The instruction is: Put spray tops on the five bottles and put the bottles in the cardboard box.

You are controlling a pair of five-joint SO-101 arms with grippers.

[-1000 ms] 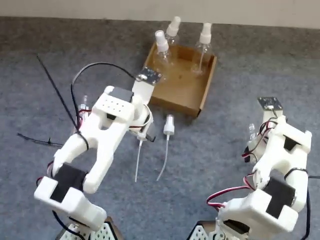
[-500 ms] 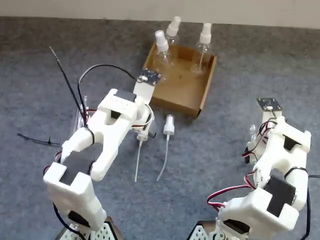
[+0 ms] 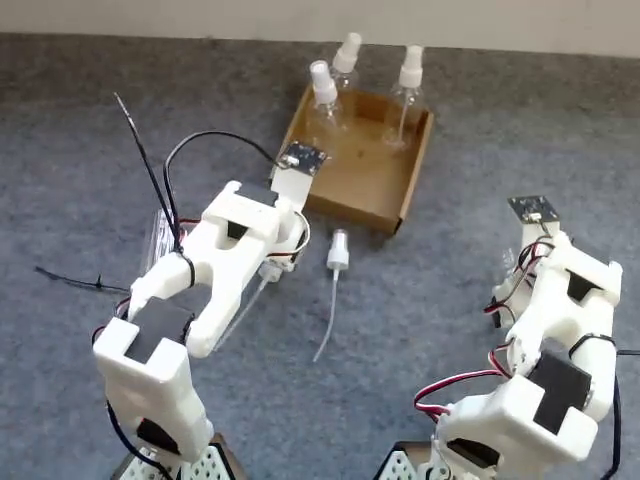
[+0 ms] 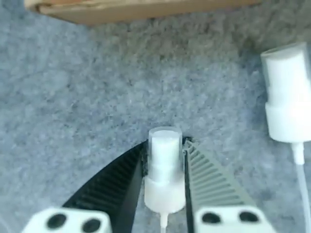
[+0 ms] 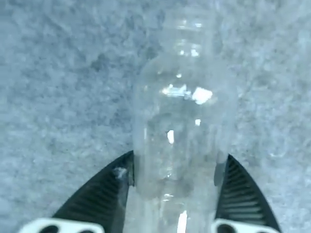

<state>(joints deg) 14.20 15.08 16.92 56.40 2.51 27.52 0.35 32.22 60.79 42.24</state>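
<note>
My left gripper (image 4: 164, 143) is shut on a white spray top (image 4: 164, 170); in the high view that gripper (image 3: 272, 268) sits just in front of the cardboard box (image 3: 350, 205), and the top's thin tube (image 3: 235, 320) slants away from it. A second spray top (image 3: 338, 250) (image 4: 289, 97) lies loose on the carpet beside it. My right gripper (image 5: 176, 162) is part open around a clear, uncapped bottle (image 5: 182, 126), which stands at the right (image 3: 508, 265). Another clear bottle (image 3: 160, 232) is partly hidden behind the left arm. Three capped bottles (image 3: 326, 100) stand in the box.
Grey carpet covers the table. A black stick (image 3: 140, 150) and a black tie (image 3: 70, 280) lie at the left. The box's near half has bare floor (image 3: 370, 185). Between the two arms the carpet holds just the loose spray top.
The left gripper took hold of the spray top, so its tube swung from pointing straight at the table's front to slanting left. The right arm stayed almost still.
</note>
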